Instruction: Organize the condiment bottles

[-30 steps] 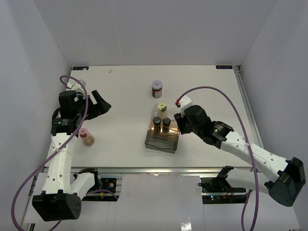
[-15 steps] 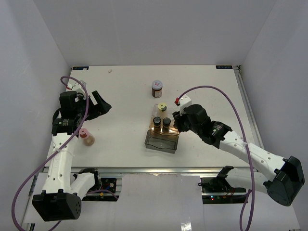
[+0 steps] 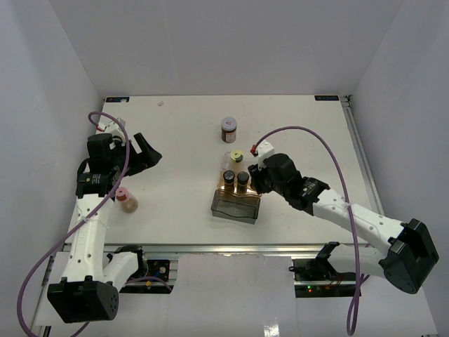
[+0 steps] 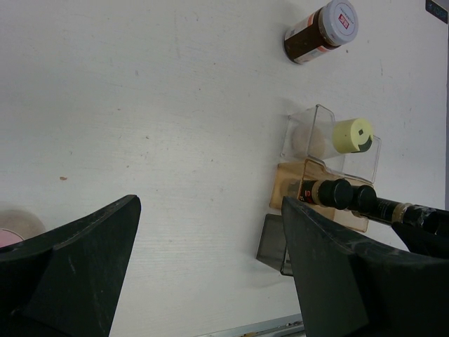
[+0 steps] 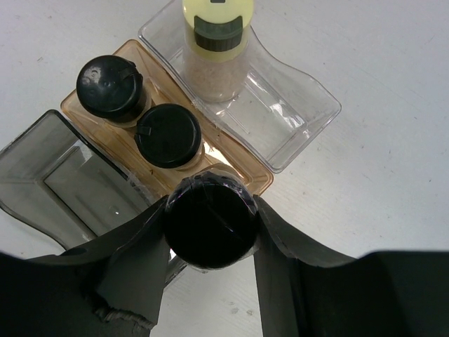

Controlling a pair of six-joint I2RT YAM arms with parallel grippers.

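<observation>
Currently: six spice jars, three in trays, one held, two loose.
Right gripper (image 5: 210,214) clamped on a black-capped jar (image 5: 210,230) over one end of the amber tray (image 5: 242,172), next to two black-capped jars (image 5: 109,88) standing in it. Yellow-capped jar (image 5: 217,31) upright in the clear tray (image 5: 302,116). Left gripper (image 4: 210,207) spread wide above the table (image 4: 140,105); pink-capped jar (image 3: 125,199) near it; white-capped brown jar (image 3: 229,129) stands apart, farther back.

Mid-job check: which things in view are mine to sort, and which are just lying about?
Job:
black-capped spice jar in the right gripper
two black-capped jars in the amber plastic bin
yellow-green-capped jar in the clear plastic bin
white-capped brown jar, loose
pink-capped jar, loose

Lying about:
smoky grey rectangular plastic bin, no jar visible in it
</observation>
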